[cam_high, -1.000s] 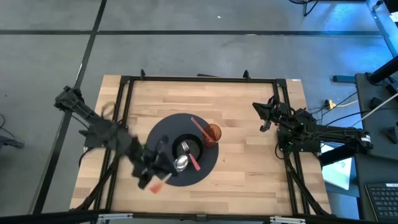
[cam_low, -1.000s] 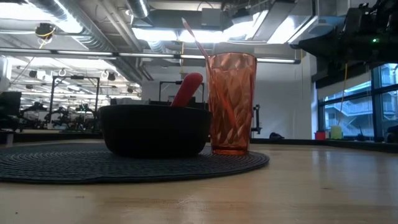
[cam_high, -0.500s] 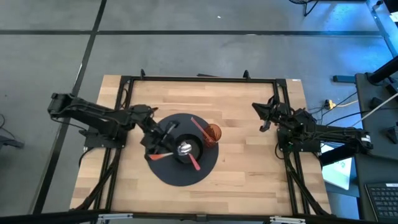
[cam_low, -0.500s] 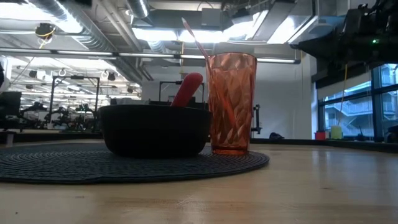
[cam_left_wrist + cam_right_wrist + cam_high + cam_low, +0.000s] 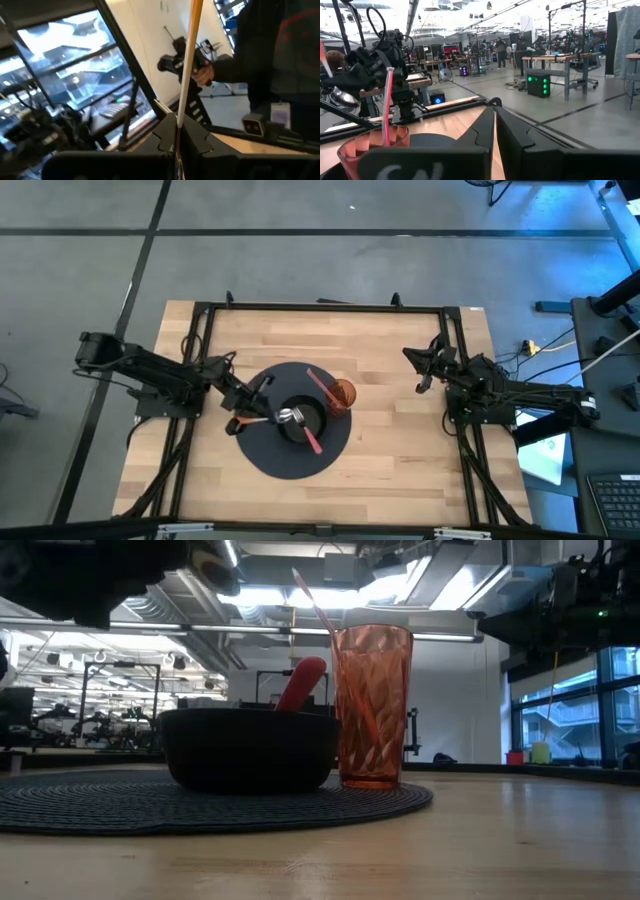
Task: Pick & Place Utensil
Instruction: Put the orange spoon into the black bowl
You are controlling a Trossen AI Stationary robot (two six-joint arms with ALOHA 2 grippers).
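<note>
Two arms show from above. The left gripper hangs at the left edge of the dark mat, fingers clamped on a spoon whose bowl sits over the black bowl; we see only a thin orange handle at the wrist. The right gripper, fingers together, waits well apart to the right. A red utensil leans in the bowl, mostly hidden behind the rim from table height. The orange cup holds another.
</note>
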